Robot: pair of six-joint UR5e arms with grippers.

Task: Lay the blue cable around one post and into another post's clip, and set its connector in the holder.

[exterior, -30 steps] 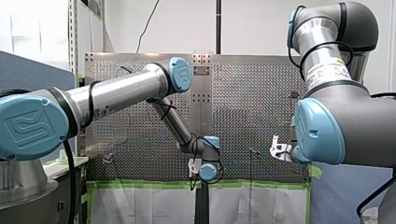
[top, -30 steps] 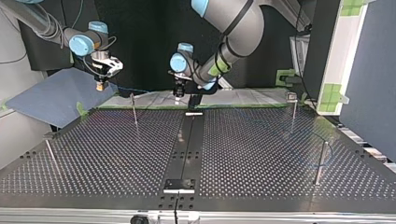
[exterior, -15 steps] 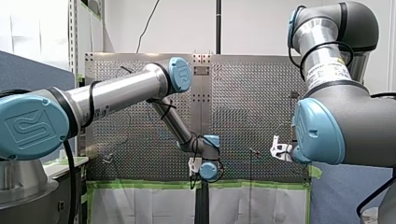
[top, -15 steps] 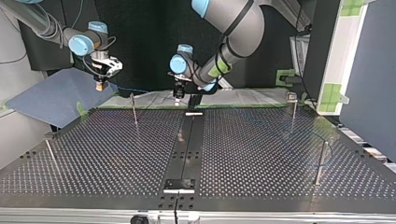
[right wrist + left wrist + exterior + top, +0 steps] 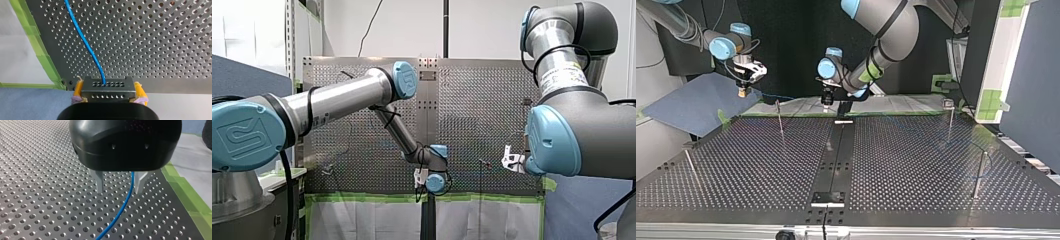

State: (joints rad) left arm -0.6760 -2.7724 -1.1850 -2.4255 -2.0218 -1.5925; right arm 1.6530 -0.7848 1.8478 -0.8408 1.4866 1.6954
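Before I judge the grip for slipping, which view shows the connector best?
The right wrist view: the connector fills the gap between my right end effector's yellow pads, blue cable leaving it. The top view shows a speck; front and left wrist views, nothing.

The thin blue cable (image 5: 86, 42) comes straight out of a dark blocky connector (image 5: 107, 86) with rows of little holes. It's hanging just off the table (image 5: 150, 37) corner, cable trailing across the perforated top. Skinny metal posts (image 5: 780, 120) stand upright near the edges.

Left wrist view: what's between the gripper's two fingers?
The blue cable runs through the gap of my left gripper, nearer one finger; the fingers stand apart. Behind it only perforated table.
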